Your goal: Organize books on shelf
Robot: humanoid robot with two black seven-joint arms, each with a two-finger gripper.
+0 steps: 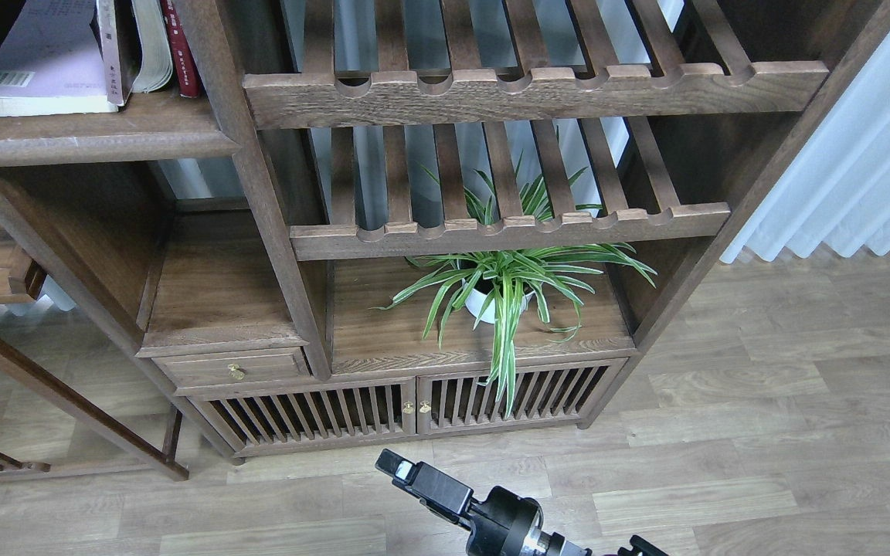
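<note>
Three books are at the top left on the shelf (90, 137), a dark brown plank with a rounded front edge. The pale lavender-white book (35, 58) lies flat with its cover facing up. Beside it a book (150, 46) shows its pale page edges, and a maroon spine (180, 46) stands against the bookcase post. My right gripper (397, 466) is low at the bottom centre, over the floor in front of the cabinet doors and far below the books. It looks like one dark block, so its fingers cannot be told apart. The left gripper is out of view.
Two slatted racks (538, 89) with scalloped front rails fill the bookcase's right bay. Below them a spider plant (503, 286) in a white pot hangs over the slatted doors (406, 409). A small drawer (232, 369) sits lower left; a white curtain (862, 154) hangs right.
</note>
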